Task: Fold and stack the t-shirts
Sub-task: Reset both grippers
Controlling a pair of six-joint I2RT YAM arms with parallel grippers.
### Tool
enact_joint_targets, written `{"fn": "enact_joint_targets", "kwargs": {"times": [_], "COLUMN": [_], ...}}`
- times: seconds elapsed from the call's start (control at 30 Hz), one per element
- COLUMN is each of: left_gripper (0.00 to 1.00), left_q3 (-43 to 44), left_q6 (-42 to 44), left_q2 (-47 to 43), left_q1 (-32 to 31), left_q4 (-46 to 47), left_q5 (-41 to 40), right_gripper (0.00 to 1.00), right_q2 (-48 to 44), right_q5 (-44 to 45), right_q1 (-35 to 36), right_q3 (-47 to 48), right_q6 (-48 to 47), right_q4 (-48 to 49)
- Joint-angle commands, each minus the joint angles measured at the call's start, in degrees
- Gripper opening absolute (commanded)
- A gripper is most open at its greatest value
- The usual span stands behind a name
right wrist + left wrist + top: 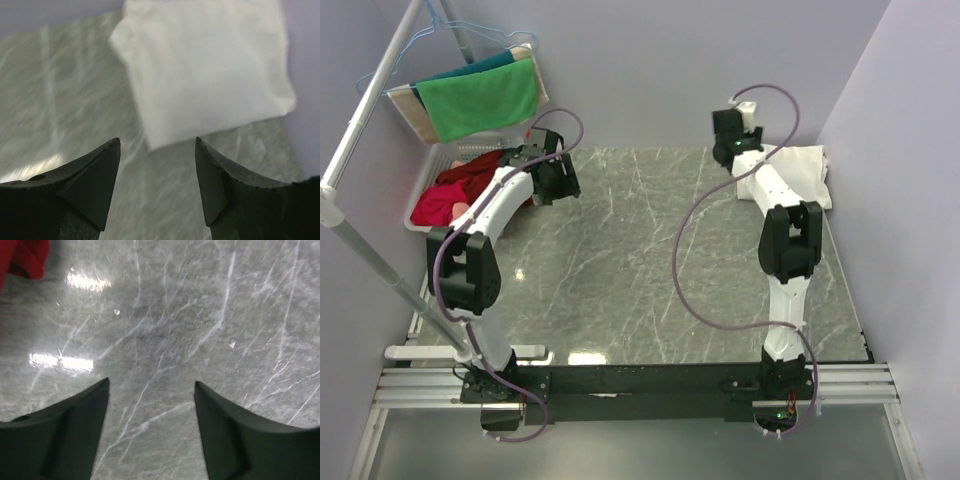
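Hovering over the grey marble table [620,250], left gripper [151,385] with jaws spread wide and gripping nothing, right gripper [157,142] likewise wide and empty, just short of the folded white t-shirt [210,70] lying at the table's far right, red cloth [445,195] at far left.

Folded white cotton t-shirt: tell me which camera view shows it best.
Right wrist view: the folded white cotton t-shirt fills the upper frame, with most of its outline visible. Top external shows it small, partly hidden behind the right arm. Left wrist shows none of it.
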Motion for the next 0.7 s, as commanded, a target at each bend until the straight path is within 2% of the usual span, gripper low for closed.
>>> {"fn": "enact_joint_targets", "kwargs": {"times": [0.0,0.17,0.2,0.23,0.43,0.67], "left_gripper": [0.78,0.86,0.90,0.99,0.99,0.99], "left_q3": [-2.48,-5.81,-6.34,-6.96,-9.16,-10.39], "left_q6": [1.23,1.50,1.59,1.67,2.38,3.87], "left_q2": [-6.38,-8.32,-9.02,-9.38,-10.17,-11.23], "left_q1": [-0.19,-0.19,-0.19,-0.19,-0.45,-3.35], "left_q4": [6.00,9.51,10.22,10.74,12.68,13.03], "left_q5": [-1.39,-0.78,-0.69,-0.60,-1.39,-5.08], "right_gripper": [0.69,0.69,0.69,0.69,0.68,0.68], "right_q2": [-14.63,-19.29,-20.00,-20.88,-26.33,-29.93], "right_q5": [-9.13,-14.13,-14.50,-15.20,-22.58,-24.61], "right_q1": [5.44,11.51,12.47,13.09,17.05,20.39], "right_q3": [-9.12,-10.37,-11.94,-12.91,-21.70,-30.84], "right_q6": [3.16,5.71,6.06,6.50,11.42,15.12], "right_q4": [2.35,-3.88,-4.15,-4.41,-4.25,-3.01]}}
